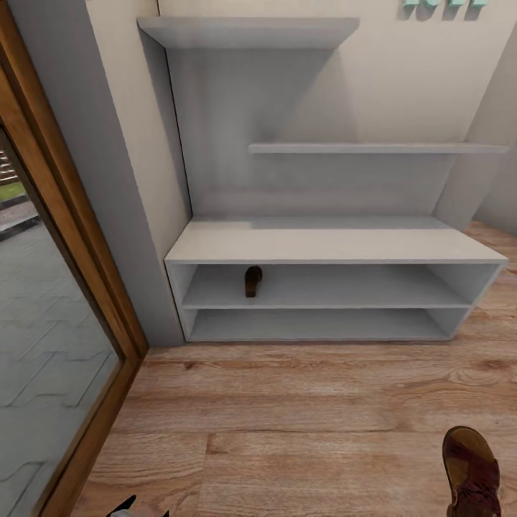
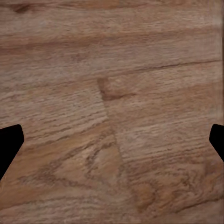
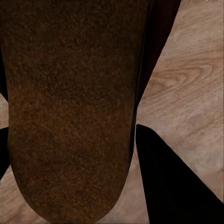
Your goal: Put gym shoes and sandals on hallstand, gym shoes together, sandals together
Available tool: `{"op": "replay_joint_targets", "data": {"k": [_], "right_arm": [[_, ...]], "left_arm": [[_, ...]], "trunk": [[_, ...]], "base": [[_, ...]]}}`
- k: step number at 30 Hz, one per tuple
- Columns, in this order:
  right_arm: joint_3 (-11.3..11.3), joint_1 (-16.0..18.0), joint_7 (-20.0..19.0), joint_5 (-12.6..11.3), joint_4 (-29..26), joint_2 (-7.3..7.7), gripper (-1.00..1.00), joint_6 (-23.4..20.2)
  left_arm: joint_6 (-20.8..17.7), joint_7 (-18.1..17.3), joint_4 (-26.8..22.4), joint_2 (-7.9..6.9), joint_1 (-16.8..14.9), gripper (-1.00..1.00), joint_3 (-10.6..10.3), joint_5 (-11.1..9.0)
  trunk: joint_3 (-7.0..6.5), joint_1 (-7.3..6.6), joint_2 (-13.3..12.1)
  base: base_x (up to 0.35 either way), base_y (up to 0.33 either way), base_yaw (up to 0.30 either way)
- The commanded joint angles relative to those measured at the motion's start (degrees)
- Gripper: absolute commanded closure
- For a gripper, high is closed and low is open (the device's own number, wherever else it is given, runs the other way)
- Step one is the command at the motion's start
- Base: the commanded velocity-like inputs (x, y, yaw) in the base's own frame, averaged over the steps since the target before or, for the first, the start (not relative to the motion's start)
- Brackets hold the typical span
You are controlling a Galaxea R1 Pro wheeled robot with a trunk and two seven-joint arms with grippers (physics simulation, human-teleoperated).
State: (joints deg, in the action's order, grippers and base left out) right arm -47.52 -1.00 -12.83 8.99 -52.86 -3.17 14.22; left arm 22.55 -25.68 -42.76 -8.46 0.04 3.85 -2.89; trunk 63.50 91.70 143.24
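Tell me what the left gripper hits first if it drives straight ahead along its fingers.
Most likely the corridor floor. In the left wrist view, the left gripper points at bare wood-grain planks, its fingers wide apart with nothing between them. How far off the floor lies can't be judged.

**A pale corridor corner with a wood-framed glass door**

A cream wall (image 1: 402, 79) fills the upper frame, with mint-green lettering (image 1: 445, 6) cut off at the top right edge. Against it stands a pale grey unit (image 1: 323, 244) with two low open shelves, a back panel and two staggered floating shelves above. Light brown wood-grain planks (image 1: 301, 416) cover the lower frame. Along the left edge runs a brown wooden door frame (image 1: 79, 237) around glass (image 1: 36, 345), showing grey paving outside. Soft shadows fall below each shelf.
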Motion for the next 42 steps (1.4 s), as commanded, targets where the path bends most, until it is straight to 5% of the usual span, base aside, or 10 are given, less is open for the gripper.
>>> {"op": "replay_joint_targets", "data": {"k": [1, 3, 11, 15, 16, 22, 31, 39, 42], "right_arm": [[1.61, 0.03, -0.32, 0.36, 0.0, -0.03, 1.0, 0.09], [7.36, 0.04, -0.25, 0.57, 0.42, 0.06, 1.0, 0.07], [21.76, 0.54, 1.31, 0.96, 0.94, 0.45, 1.0, -1.13], [28.85, 2.71, 6.08, 2.54, 0.93, 0.22, 1.0, -6.32], [32.13, 4.12, 8.74, 3.31, 0.97, 0.13, 1.0, -9.79], [42.29, 10.31, 15.57, 4.29, 1.26, -0.72, 1.0, -22.09], [46.03, 21.52, 18.04, 4.63, 3.67, -6.42, 1.0, -32.95], [46.26, 31.39, 18.59, 4.56, 9.51, -6.83, 1.0, -39.48], [46.29, 37.44, 18.76, 4.55, 13.05, -6.83, 1.0, -40.84]], "left_arm": [[-0.49, -0.45, -0.6, -0.06, -0.15, -1.0, 0.11, 0.72], [-2.07, -1.21, -1.05, 0.06, -1.31, -1.0, 0.09, 1.59], [-10.41, -11.01, -0.74, 0.12, -5.7, -1.0, -0.34, 1.77], [-12.73, -17.16, -0.58, -0.05, -6.95, -1.0, -0.32, 1.58], [-13.17, -19.18, -0.51, -0.12, -7.23, -1.0, -0.21, 1.57], [-13.42, -22.5, -0.01, -0.55, -7.58, -1.0, 0.23, 1.57], [-12.95, -23.72, 1.22, -0.86, -7.4, -1.0, 0.19, 1.74], [-12.83, -27.96, 1.4, -1.04, -7.25, -1.0, -0.16, 2.29], [-12.75, -32.0, 1.44, -2.41, -7.06, -1.0, 0.05, 2.09]], "trunk": [[0.03, 0.0, 0.02], [0.03, 0.0, 0.02], [0.03, 0.0, 0.02], [0.03, 0.0, 0.02], [0.03, 0.0, 0.02], [0.03, 0.0, 0.02], [0.03, 0.0, 0.02], [0.03, 0.0, 0.02], [0.03, 0.0, 0.02]], "base": [[0.0, 0.0, 0.0], [0.0, 0.0, 0.0], [0.0, 0.0, 0.0], [0.0, 0.0, 0.0], [0.0, 0.0, 0.0], [0.0, 0.0, 0.0], [0.0, 0.0, 0.0], [0.0, 0.0, 0.0], [0.0, 0.0, 0.0]]}}
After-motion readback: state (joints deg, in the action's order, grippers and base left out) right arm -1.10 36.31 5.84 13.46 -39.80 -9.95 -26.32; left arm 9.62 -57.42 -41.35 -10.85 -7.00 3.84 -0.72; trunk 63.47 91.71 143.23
